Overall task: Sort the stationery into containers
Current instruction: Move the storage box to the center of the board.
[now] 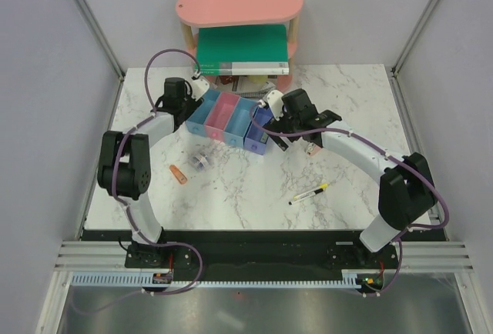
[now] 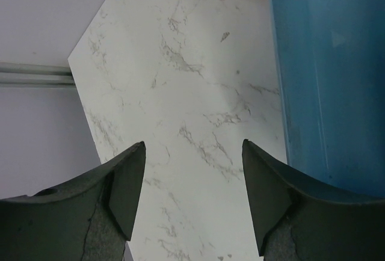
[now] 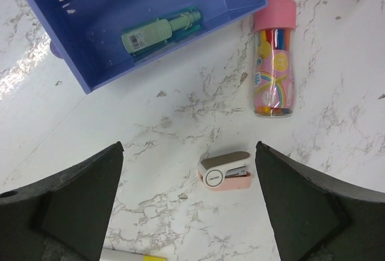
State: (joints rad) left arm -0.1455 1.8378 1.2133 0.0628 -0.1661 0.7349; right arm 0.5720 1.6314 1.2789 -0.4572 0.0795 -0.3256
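You are looking at a white marble table [image 1: 254, 195] that is carrying a row of four bins [image 1: 231, 135] toward its far side, with a pink shelf [image 1: 239, 3] standing behind them. A clear roll [image 1: 199, 161] and an orange piece [image 1: 179, 174] are lying close together on the left. A yellow pen and a black pen [image 1: 309, 192] are lying apart on the right. A pink stapler [image 3: 225, 172] and a pink tube of markers [image 3: 274, 62] are resting near the purple bin [image 3: 96, 14].

4 joined bins [image 1: 229, 135] are set askew. In purple end bin [image 3: 96, 8] a green piece [image 3: 161, 29] is laid flat; yellow & blk pens [image 1: 310, 192], orange piece [image 1: 179, 174], clear roll [image 1: 199, 161] & pink stapler [image 3: 225, 171] are seen loose outside.
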